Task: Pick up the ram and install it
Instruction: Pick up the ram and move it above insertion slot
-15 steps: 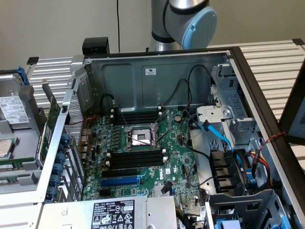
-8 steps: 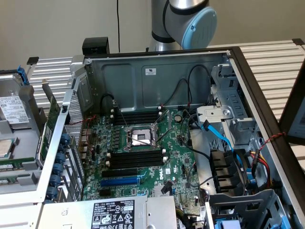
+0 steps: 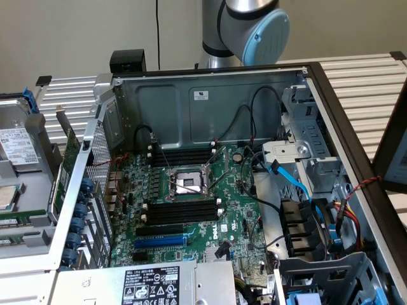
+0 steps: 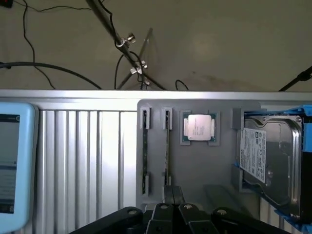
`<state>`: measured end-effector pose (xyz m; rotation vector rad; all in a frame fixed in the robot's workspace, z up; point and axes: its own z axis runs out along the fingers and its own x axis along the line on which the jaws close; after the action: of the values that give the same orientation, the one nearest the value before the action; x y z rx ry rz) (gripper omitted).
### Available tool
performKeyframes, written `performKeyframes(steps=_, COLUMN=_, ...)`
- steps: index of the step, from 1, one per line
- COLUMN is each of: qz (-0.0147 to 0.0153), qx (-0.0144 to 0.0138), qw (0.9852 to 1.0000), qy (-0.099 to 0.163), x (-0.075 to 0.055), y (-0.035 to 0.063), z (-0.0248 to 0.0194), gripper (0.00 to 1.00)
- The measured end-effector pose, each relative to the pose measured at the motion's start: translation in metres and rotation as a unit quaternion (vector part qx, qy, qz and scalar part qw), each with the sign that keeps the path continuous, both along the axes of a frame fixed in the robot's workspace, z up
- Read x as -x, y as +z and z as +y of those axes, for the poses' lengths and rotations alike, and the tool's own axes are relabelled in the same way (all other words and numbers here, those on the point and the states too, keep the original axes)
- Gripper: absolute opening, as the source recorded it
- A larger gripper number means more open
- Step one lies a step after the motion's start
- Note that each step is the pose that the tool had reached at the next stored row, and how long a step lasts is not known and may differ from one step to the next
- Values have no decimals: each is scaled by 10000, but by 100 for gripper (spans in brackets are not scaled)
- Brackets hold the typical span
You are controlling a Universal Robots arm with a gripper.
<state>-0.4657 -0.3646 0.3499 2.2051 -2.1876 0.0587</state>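
Two ram sticks stand on edge side by side in a grey holder tray (image 4: 195, 165): one ram (image 4: 145, 146) and a second ram (image 4: 167, 144). My gripper (image 4: 173, 189) hovers just short of the tray, nearest the second stick, with its black fingers pressed together and nothing between them. In the exterior view the open computer case shows the motherboard (image 3: 191, 210) with long black empty memory slots (image 3: 181, 214) on both sides of the processor socket (image 3: 186, 183). The arm's elbow (image 3: 254, 28) rises behind the case.
The tray also holds a processor chip (image 4: 199, 127) and a hard drive (image 4: 270, 161) in a blue bracket. A ribbed metal table (image 4: 87, 161) lies beside it. A larger green card (image 3: 68, 159) leans outside the case's wall. Cables and blue connectors crowd the case's side on the exterior view's right.
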Motion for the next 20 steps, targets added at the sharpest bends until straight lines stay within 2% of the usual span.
performKeyframes(steps=1, qz=0, qx=1, qw=10000, qy=23, x=0, y=-6, z=-6, gripper=12)
performKeyframes(steps=3, qz=0, qx=1, qw=10000, qy=66, x=0, y=-18, z=-24, gripper=24)
performKeyframes(steps=4, qz=-1, qx=1, qw=10000, qy=90, x=0, y=-26, z=-34, gripper=24)
performKeyframes(steps=5, qz=-1, qx=1, qw=9999, qy=113, x=0, y=-33, z=-42, gripper=30)
performKeyframes(steps=6, qz=-1, qx=1, qw=9999, qy=137, x=0, y=-40, z=-52, gripper=30)
performKeyframes(steps=7, qz=0, qx=1, qw=9999, qy=160, x=0, y=-47, z=-60, gripper=36)
performKeyframes(steps=11, qz=0, qx=1, qw=9997, qy=248, x=0, y=-84, z=-95, gripper=36)
performKeyframes(steps=20, qz=-1, qx=1, qw=9995, qy=304, x=-10, y=-248, z=-172, gripper=36)
